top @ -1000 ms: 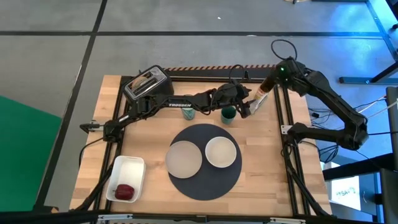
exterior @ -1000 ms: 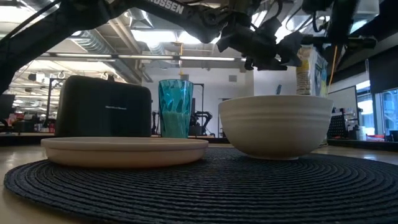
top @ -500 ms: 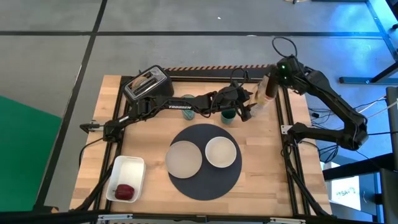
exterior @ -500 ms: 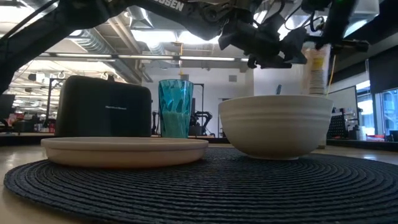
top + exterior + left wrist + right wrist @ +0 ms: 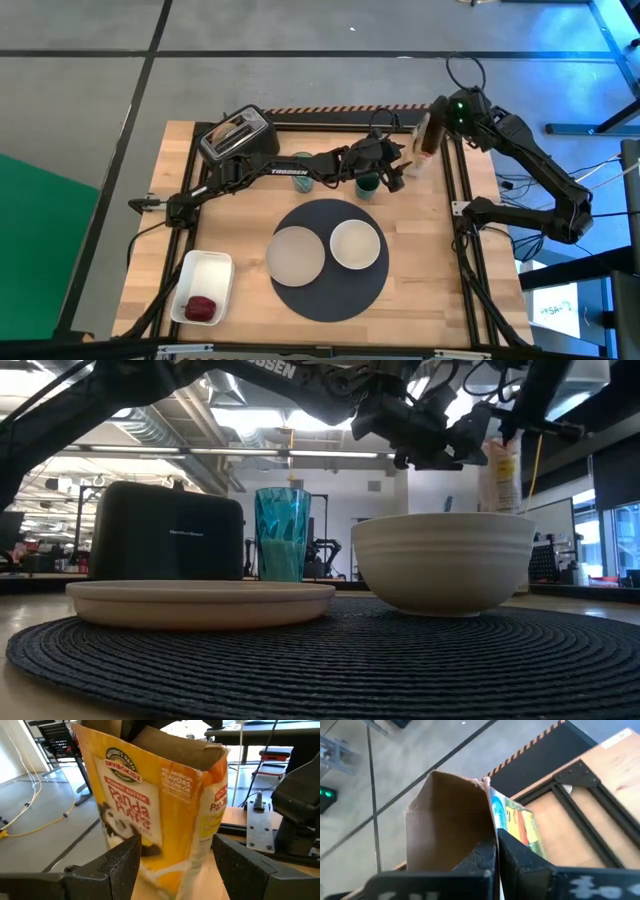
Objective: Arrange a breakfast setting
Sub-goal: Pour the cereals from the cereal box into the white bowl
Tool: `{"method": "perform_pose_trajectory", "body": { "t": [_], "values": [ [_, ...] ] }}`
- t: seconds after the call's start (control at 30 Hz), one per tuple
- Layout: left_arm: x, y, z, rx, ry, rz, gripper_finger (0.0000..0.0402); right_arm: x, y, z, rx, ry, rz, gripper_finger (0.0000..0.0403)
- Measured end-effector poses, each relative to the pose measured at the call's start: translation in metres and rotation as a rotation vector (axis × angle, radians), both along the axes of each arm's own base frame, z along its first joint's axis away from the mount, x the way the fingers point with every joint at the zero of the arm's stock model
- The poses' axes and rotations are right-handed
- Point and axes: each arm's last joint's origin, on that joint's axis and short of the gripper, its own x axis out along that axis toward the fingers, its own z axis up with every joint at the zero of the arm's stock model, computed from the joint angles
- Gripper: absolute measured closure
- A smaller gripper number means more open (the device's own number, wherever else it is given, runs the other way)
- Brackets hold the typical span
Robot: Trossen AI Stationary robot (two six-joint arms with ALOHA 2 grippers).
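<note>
While right fingers (image 5: 525, 865) pinch one cereal box (image 5: 425, 140), left fingers (image 5: 120, 865) wide apart beside it; one plate (image 5: 296, 254), one bowl (image 5: 355, 244).

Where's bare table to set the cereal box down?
Free: bare wood right of the mat, toward the right frame rail; also between the white tray and mat. Crowded: the back edge, with toaster, glass, left gripper and the right gripper holding the cereal box.

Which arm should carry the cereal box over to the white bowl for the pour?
Right, probably. The right gripper is already clamped on the open cereal box's top edge at the table's back right. The left gripper hangs open beside the box, gripping nothing. The white bowl sits on the mat's right side.
</note>
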Motion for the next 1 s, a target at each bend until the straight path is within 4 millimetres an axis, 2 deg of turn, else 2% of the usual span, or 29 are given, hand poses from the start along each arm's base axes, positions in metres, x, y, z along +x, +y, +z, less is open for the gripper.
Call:
{"method": "perform_pose_trajectory", "body": {
  "t": [0.13,0.4,0.53,0.63,0.8,1.0],
  "values": [
    [0.001,-0.004,0.002,0.001,-0.018,-0.036,0.0162,0.003,-0.003,0.004,-0.045,-0.066,-0.03,0.0402],
    [-0.001,-0.001,-0.004,0.007,0.046,0.034,0.0162,0.004,-0.004,0.009,-0.109,0.026,0.13,0.0403],
    [-0.004,-0.002,-0.005,0.004,0.112,0.047,0.0162,0.005,-0.002,0.011,-0.131,0.155,0.321,0.0403],
    [-0.01,-0.001,0.001,0.024,0.159,0.045,0.0162,0.004,0.002,0.015,-0.156,0.244,0.468,0.0403],
    [-0.022,0.009,0.022,0.03,0.188,0.011,0.0162,0.002,0.011,0.023,-0.229,0.308,0.723,0.0403],
    [-0.038,0.026,0.05,-0.013,0.155,-0.158,0.0162,-0.005,0.029,0.029,-0.336,0.316,1.028,0.0403]
  ]
}}
